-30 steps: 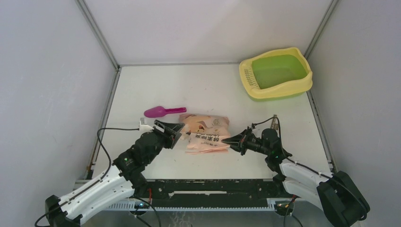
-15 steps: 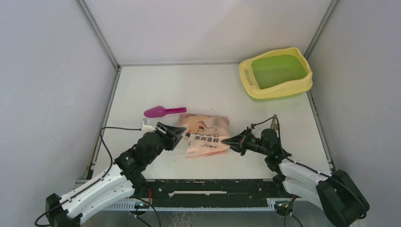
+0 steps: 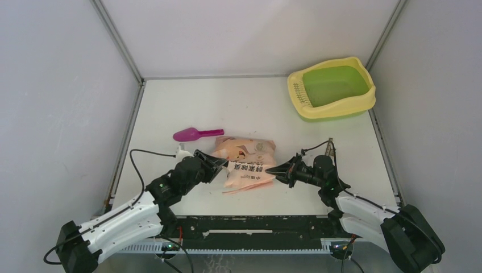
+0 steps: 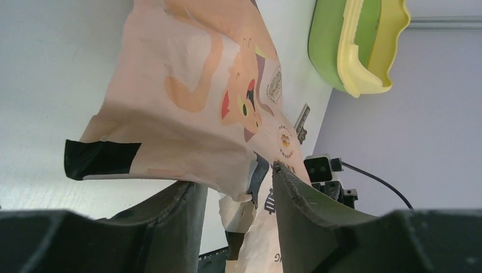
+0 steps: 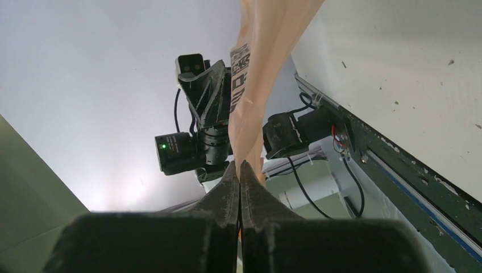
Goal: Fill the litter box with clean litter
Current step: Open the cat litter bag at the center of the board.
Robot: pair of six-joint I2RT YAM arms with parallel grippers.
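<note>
Top external view is showing the litter box [image 3: 331, 111] sitting at the table's [image 3: 227, 102] 1 o'clock corner, well apart from both arms, with its slotted grille facing 9 o'clock. A peach-pink printed bag [image 3: 250, 162] is lying near the table's middle, toward 6 o'clock, and a magenta scoop [image 3: 196, 134] is resting just beside it at the bag's 10 o'clock. The left gripper [image 3: 219, 165] is meeting the bag at its 9 o'clock edge, while the right gripper [image 3: 271, 170] is meeting it at its 4 o'clock edge. Left wrist view is showing the left gripper's two fingers standing apart, with the bag's lower edge and a loose corner hanging between them; whether either finger is touching the bag cannot be told, but they are not clamping it. A black band is crossing the bag's corner at 9 o'clock, and the litter box is showing at 1 o'clock with its pale yellow rim and green basin. Right wrist view is showing the right gripper's fingers pressed together, pinching a fold of the bag that is rising toward 12 o'clock. A few dark specks are showing on the white table at 2 o'clock.
</note>
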